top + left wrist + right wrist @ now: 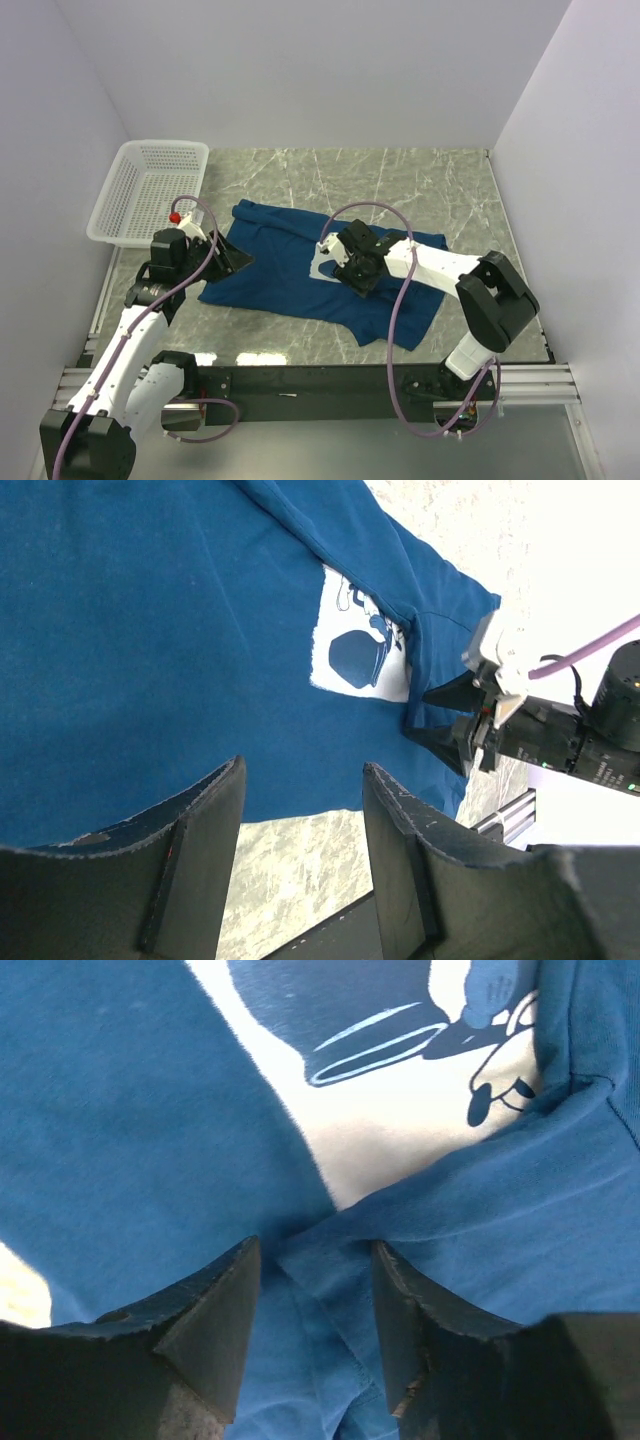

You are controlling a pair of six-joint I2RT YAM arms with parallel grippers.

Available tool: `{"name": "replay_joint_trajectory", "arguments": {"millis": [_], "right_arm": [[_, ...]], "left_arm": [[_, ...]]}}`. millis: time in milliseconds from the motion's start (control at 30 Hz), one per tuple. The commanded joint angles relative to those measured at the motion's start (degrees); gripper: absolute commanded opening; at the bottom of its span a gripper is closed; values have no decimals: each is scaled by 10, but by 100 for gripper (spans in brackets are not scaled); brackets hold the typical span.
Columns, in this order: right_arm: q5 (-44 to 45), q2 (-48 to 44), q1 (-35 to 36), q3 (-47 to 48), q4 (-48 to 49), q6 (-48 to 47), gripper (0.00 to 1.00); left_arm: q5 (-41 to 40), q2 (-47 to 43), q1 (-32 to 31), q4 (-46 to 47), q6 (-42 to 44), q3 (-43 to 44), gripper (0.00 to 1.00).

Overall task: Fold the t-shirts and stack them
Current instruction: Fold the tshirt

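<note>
The navy t-shirt point(285, 280) lies spread at the frame's centre. The left gripper point(303, 780) hangs half open over its left edge, holding nothing. The right gripper point(316, 1255), also half open, straddles a fold.

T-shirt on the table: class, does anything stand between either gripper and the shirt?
Nothing visible does. The left gripper hangs open at the left edge of the t-shirt; the right gripper hangs open over a fold beside the pale print. The white basket sits apart, far left.
</note>
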Motion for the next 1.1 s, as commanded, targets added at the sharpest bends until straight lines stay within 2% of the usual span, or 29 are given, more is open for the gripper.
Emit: {"name": "replay_joint_trajectory", "arguments": {"millis": [0,133,433,600,733,867,1067], "right_arm": [[26,13,4,22,17,14,52],[31,9,5,24,15,10,37],[35,-47,4,20,0,-7,27],[-9,-54,5,24,-19,-21,20],[-88,-45,6,38,-36,-25,11],[-136,-25,6,55,-47,-24,10],[-157,11,6,79,-49,-16,13]], "left_arm": [[2,-8,-1,4,4,5,56],[3,-8,-1,3,4,6,56],[7,-5,-1,4,6,7,56],[8,-5,-1,3,6,8,56],[8,-4,-1,4,6,8,56],[8,-2,-1,4,7,8,56],[8,-2,-1,3,7,7,56]]}}
